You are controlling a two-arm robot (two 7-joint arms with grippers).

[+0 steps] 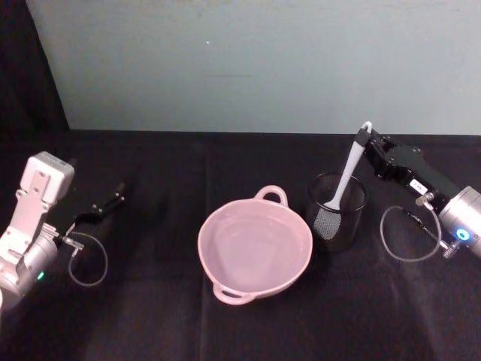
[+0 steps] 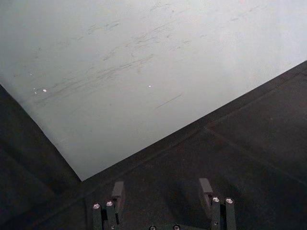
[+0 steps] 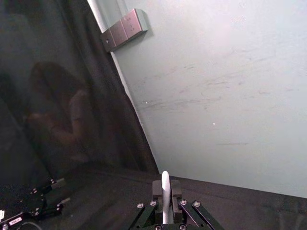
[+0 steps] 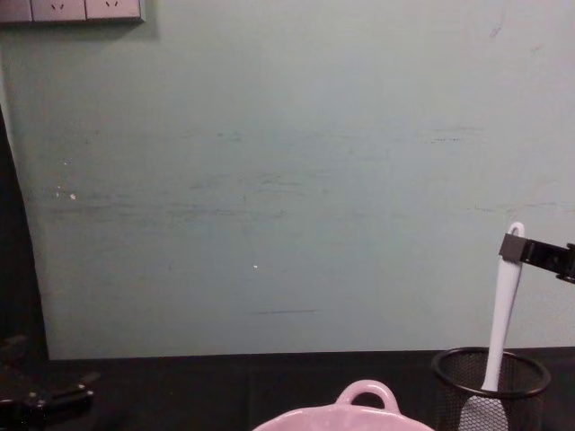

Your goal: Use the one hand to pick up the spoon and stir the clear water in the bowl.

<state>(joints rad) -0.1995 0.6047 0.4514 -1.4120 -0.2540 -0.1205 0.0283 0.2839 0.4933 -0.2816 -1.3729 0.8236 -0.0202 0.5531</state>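
Observation:
The white spoon (image 1: 346, 177) stands tilted in a black wire-mesh cup (image 1: 337, 212), its flat head down inside. My right gripper (image 1: 364, 140) is shut on the top of the handle, reaching in from the right; the right wrist view shows the handle (image 3: 165, 184) pinched between the fingers. The chest view shows the same grip (image 4: 514, 247) on the spoon (image 4: 501, 314) above the cup (image 4: 490, 382). The pale pink bowl (image 1: 201, 244) with clear water sits just left of the cup. My left gripper (image 1: 113, 201) rests open at the far left (image 2: 161, 189).
A black cloth covers the table (image 1: 150, 316). A pale green wall (image 1: 263, 68) rises behind it. Grey cable loops hang by each wrist, one on the right (image 1: 409, 237). Open cloth lies between the bowl and the left arm.

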